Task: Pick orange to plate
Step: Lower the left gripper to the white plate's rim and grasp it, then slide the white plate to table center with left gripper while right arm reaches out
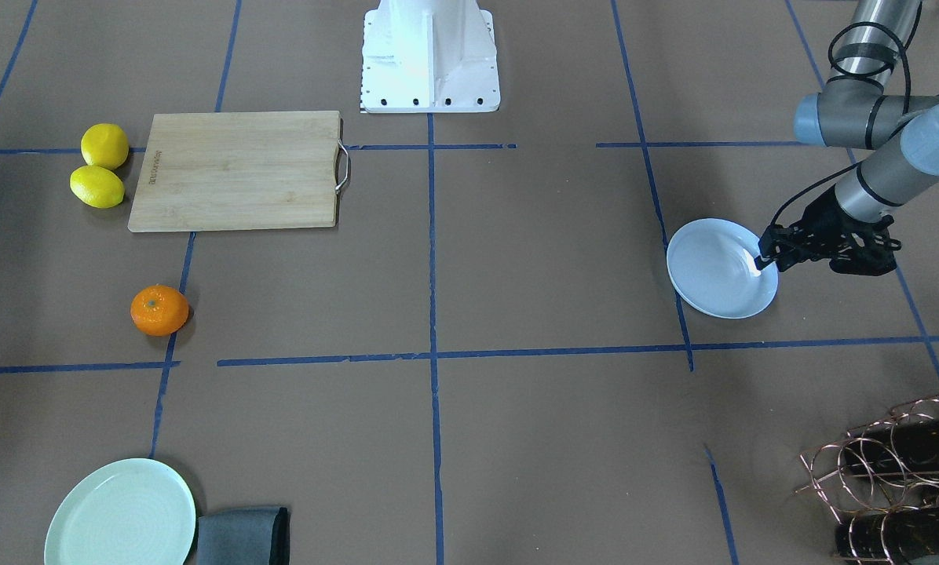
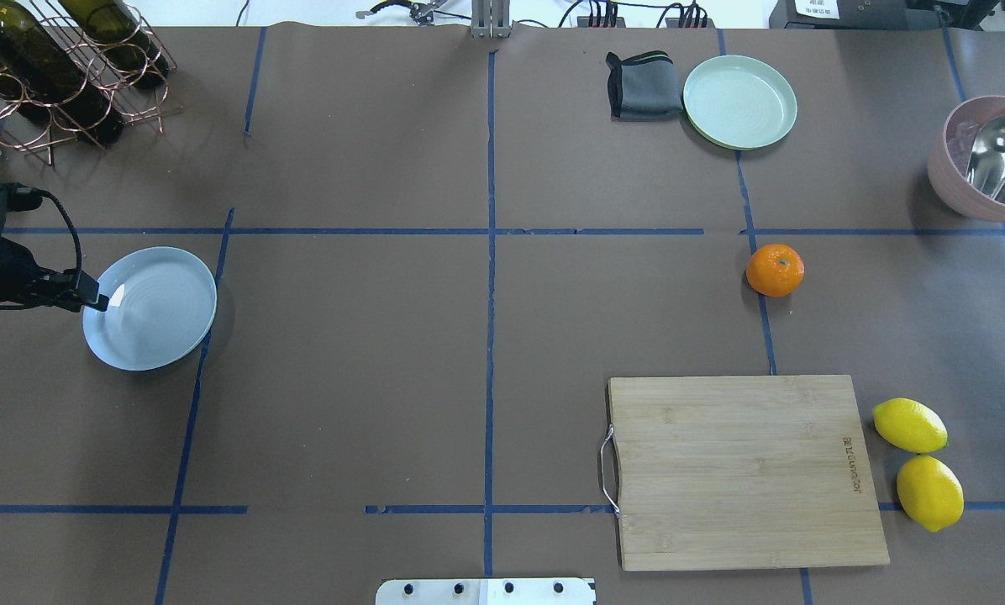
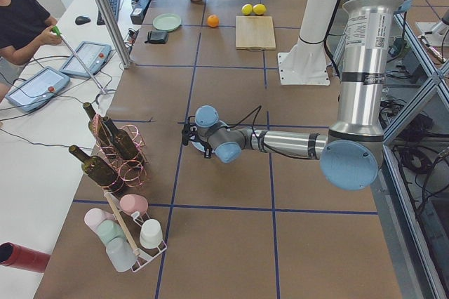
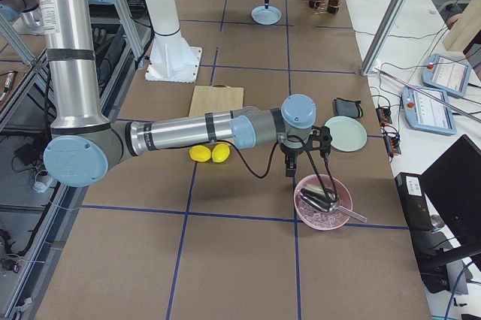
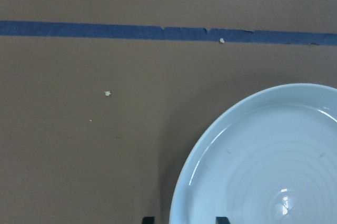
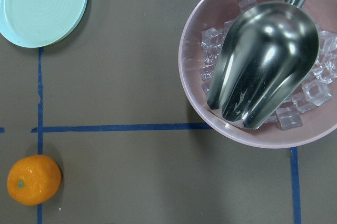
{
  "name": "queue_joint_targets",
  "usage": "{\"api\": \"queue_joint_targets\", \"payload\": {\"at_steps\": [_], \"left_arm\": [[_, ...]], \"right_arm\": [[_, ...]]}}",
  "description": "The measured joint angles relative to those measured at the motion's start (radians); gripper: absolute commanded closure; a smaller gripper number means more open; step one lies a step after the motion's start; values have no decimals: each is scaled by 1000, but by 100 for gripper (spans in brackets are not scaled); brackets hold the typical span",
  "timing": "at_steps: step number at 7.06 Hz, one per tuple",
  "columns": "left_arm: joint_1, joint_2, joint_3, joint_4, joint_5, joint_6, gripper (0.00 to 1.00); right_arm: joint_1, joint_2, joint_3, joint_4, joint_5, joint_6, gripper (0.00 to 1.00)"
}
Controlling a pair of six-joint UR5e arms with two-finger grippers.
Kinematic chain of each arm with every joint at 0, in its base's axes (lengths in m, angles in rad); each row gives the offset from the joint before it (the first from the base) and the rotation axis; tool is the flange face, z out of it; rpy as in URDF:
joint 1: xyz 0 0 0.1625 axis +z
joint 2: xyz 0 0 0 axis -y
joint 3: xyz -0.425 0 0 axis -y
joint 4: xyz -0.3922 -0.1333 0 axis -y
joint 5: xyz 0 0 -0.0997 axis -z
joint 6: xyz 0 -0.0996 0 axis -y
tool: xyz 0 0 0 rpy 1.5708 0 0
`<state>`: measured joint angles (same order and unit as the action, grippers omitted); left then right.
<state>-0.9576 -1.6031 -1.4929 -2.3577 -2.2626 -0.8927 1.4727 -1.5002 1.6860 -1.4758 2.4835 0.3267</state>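
The orange [image 2: 775, 270] lies on the brown table on the right side, also low left in the right wrist view [image 6: 33, 179]. The pale bluish plate [image 2: 154, 311] sits far off on the left side. My left gripper [image 2: 95, 300] is at the plate's outer rim. In the left wrist view its two fingertips [image 5: 148, 219] straddle that rim, not yet closed on the plate [image 5: 263, 161]. My right gripper [image 4: 290, 170] hangs over the table near the pink bowl and shows only in the exterior right view, wide open. The front view shows orange [image 1: 159, 310] and plate [image 1: 717, 271] far apart.
A wooden cutting board [image 2: 746, 470] and two lemons [image 2: 910, 424] lie near the robot's right. A mint-green plate [image 2: 739, 101] and grey cloth [image 2: 641, 84] are at the far edge. A pink bowl [image 2: 944, 181] with ice and a scoop stands far right, a bottle rack [image 2: 57, 67] far left.
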Motion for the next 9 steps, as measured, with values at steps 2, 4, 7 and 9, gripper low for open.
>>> {"api": "queue_joint_targets", "payload": {"at_steps": [2, 4, 7, 9], "left_arm": [[5, -2, 6, 0, 0, 2, 87], [6, -3, 11, 0, 0, 4, 100], [-8, 8, -31, 5, -10, 6, 100], [-80, -9, -64, 15, -46, 4, 100]], "right_arm": [[0, 0, 1, 0, 0, 0, 0], [0, 0, 1, 0, 0, 0, 0], [0, 0, 2, 0, 0, 0, 0], [0, 2, 4, 0, 0, 0, 0]]}}
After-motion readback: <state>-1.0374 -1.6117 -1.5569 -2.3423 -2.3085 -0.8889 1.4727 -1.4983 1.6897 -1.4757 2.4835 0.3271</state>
